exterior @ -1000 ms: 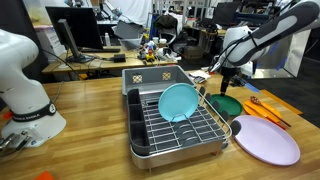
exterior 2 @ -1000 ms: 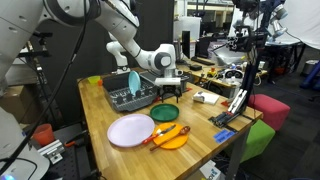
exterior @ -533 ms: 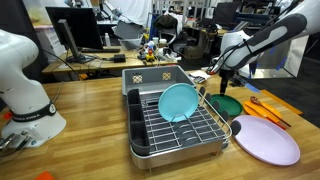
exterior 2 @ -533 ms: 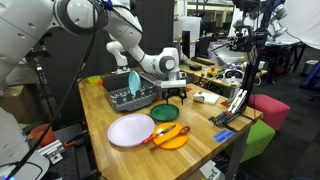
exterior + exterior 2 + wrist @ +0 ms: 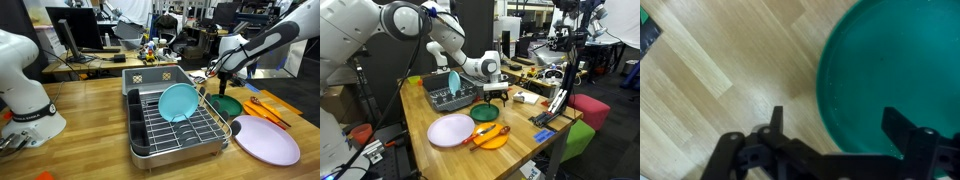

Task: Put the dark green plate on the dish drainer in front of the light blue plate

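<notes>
The dark green plate [image 5: 229, 105] lies flat on the wooden table just beside the dish drainer [image 5: 176, 150]. It also shows in an exterior view [image 5: 486, 114] and fills the upper right of the wrist view [image 5: 895, 70]. The light blue plate [image 5: 179, 102] stands leaning in the drainer [image 5: 466, 103], and shows in an exterior view [image 5: 453, 82]. My gripper [image 5: 836, 125] is open and empty, hovering just above the green plate's rim with one finger over wood and one over the plate. It shows in both exterior views [image 5: 221, 87] [image 5: 496, 97].
A larger pale lavender plate [image 5: 266, 140] lies on the table near the green one. An orange plate with utensils [image 5: 268, 107] lies beside it. A second white robot arm's base [image 5: 25, 95] stands at the table's other end. Cluttered desks lie behind.
The arm has shifted a little and come slightly lower over the green plate's edge. The plates and the drainer have not moved.
</notes>
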Controlling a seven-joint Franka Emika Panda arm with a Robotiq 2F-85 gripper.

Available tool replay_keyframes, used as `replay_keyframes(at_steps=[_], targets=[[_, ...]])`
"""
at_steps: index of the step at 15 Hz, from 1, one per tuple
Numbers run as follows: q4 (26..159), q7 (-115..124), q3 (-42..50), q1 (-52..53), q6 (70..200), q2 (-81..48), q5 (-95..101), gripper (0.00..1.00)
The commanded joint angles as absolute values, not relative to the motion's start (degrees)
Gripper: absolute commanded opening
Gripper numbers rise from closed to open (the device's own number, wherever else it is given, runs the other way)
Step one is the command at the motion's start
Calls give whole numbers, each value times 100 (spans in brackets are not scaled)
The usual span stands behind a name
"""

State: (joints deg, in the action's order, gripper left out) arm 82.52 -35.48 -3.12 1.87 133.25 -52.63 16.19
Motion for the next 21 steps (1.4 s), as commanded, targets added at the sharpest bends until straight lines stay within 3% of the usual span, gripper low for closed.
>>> replay_keyframes(at_steps=[1, 3, 4, 6, 15, 21], targets=[[8066, -3684, -337, 179, 13175, -5416, 1719, 100], [8065, -3698, -339, 191, 13160, -5445, 1719, 100], [8074, -3707, -340, 199, 13165, -5445, 1724, 93], [8072, -3712, -339, 212, 13161, -5453, 1727, 66], [8058, -3707, -342, 228, 13167, -5462, 1712, 4], [7979, -3644, -390, 165, 13215, -5417, 1596, 1]])
